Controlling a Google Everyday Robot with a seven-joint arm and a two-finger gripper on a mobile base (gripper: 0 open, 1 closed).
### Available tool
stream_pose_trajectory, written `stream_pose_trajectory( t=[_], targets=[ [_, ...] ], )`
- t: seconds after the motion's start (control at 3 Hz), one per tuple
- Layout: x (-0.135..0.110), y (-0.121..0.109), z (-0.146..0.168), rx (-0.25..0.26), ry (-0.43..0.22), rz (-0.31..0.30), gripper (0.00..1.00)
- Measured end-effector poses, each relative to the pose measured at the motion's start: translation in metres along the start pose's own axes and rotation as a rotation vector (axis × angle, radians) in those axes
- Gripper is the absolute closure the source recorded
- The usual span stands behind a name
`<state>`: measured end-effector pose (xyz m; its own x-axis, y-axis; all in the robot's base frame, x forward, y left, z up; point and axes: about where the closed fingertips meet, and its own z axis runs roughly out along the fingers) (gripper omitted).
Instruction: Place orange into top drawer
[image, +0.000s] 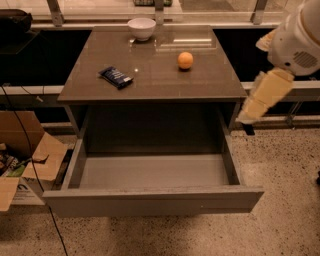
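The orange (185, 60) sits on the surface (150, 82) of the cabinet, toward the back and the right. Nothing is touching it. It is round and smooth, so I think it could roll if I bump it.

Below and in front of it, the top drawer (150, 200) is pulled wide open. So that part looks done, and the orange is not yet picked up.

On the same surface, a dark blue packet (116, 76) lies well apart from the orange on the left. A white bowl (141, 28) stands at the back edge. Both are out of my way.

The gripper (252, 107) hangs off the right side of the cabinet, higher than the surface and well apart from the orange. The jaws are apart.

I judge this is step 1: reaching for the orange. Next I need to bring the gripper left and back over the orange, then come down with 1 jaw on each side. I should squeeze softly, lift, and carry it forward over the drawer.
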<state>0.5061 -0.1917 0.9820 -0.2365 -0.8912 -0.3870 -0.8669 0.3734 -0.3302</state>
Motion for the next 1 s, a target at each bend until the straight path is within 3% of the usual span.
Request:
stream_pose_trajectory(
  t=[0.33, 0.67, 1.0],
  targets=[
    [-0.027, -0.036, 0.027, 0.038, -0.107, 0.038, 0.0],
    [-0.05, -0.064, 0.058, 0.033, -0.163, 0.066, 0.0],
    [-0.067, -0.097, 0.098, 0.012, -0.177, 0.096, 0.0]
  ],
)
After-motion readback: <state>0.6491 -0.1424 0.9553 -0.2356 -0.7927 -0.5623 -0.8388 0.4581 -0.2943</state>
